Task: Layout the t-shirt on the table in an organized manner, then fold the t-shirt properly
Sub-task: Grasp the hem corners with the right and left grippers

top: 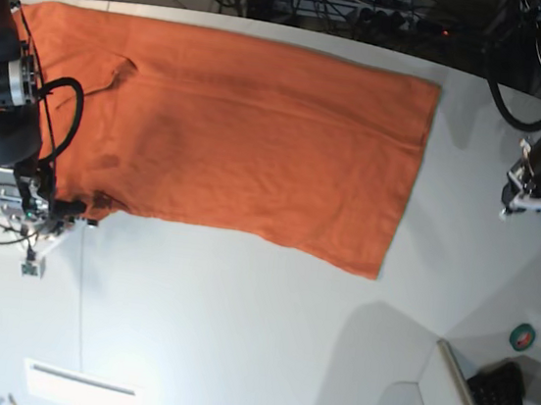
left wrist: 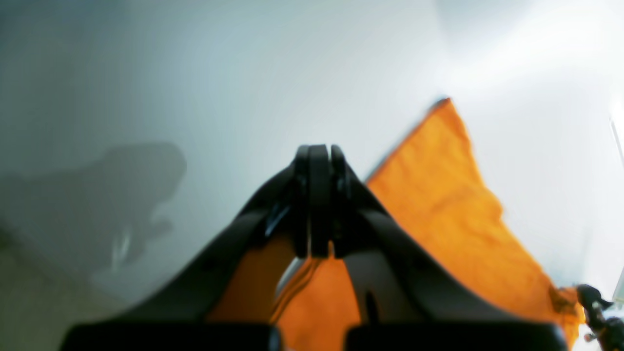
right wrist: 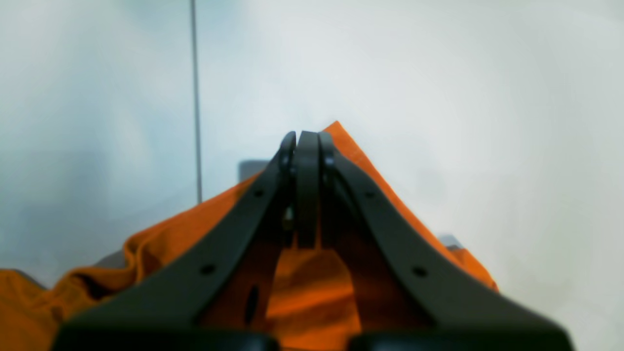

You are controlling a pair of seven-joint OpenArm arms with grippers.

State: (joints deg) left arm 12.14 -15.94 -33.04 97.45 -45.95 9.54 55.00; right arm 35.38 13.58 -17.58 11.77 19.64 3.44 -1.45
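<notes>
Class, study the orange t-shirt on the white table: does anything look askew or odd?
Yes. The t-shirt lies mostly flat on the table, but its edge beside the right gripper is bunched and wrinkled.

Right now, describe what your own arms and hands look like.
Both the left hand and the right hand have matte black, curved fingers tapering to rounded tips. In the base view the arms are black with silver-grey joints and loose black cables.
</notes>
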